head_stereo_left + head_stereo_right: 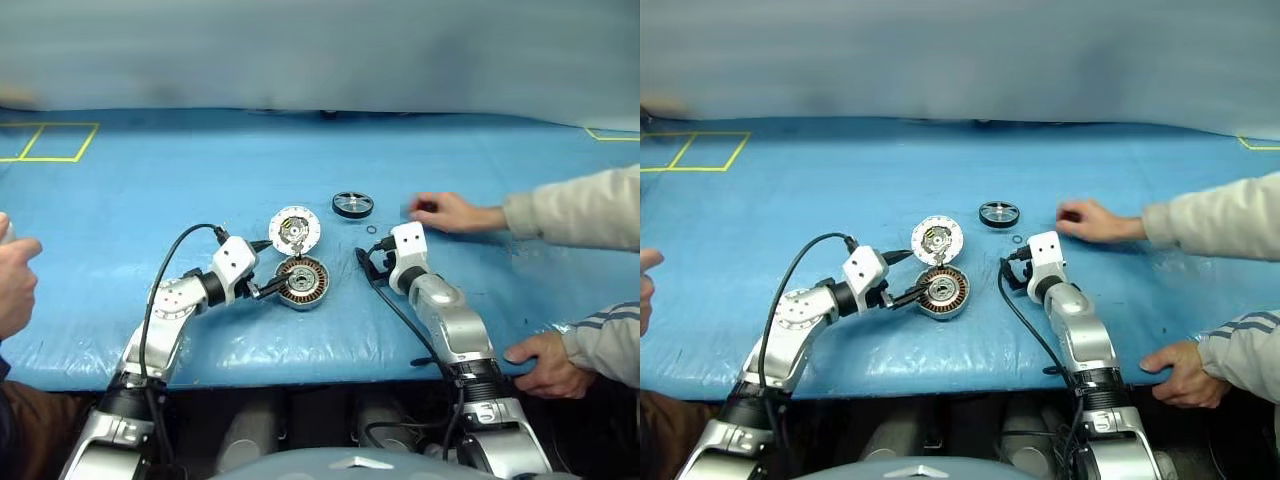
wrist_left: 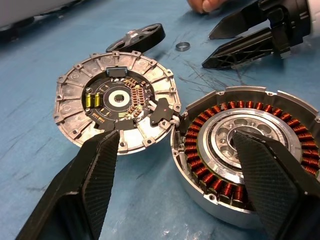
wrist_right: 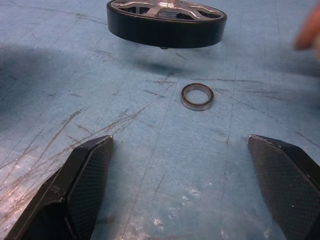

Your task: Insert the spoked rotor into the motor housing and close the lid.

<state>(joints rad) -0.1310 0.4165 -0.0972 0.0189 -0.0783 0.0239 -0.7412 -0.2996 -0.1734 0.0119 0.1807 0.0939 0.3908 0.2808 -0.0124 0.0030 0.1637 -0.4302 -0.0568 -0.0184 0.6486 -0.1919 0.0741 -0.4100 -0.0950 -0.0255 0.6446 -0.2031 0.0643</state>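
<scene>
Blue worktop (image 1: 120, 220) with the three motor parts laid out ahead of your two grippers. Your left gripper (image 2: 175, 175) has its fingers (image 2: 97, 172) spread wide and clamped on nothing. One finger lies over the near edge of the lid (image 2: 117, 100), the other over the silver centre of the motor housing (image 2: 245, 150); whether either finger touches the part under it cannot be told. The lid, its gold and dark centre facing up, lies just beside the copper-wound housing, rim close to rim, with a small black tab at the point where they meet.

Your right gripper (image 3: 182, 172) also has its fingers (image 3: 85, 172) wide apart, holding nothing, with bare worktop between them. A small metal ring (image 3: 197, 96) lies a little beyond the fingertips, roughly midway between the two. The spoked rotor (image 3: 166, 20) sits farther on, past the ring, its rim raised off the worktop, with its silver spokes facing up, well apart from the housing.

A person's hand (image 1: 445, 212) is moving over the worktop beyond your right gripper, near the rotor. Another hand (image 1: 545, 365) holds the near worktop edge at your right, and a third hand (image 1: 15, 285) shows at your left.
</scene>
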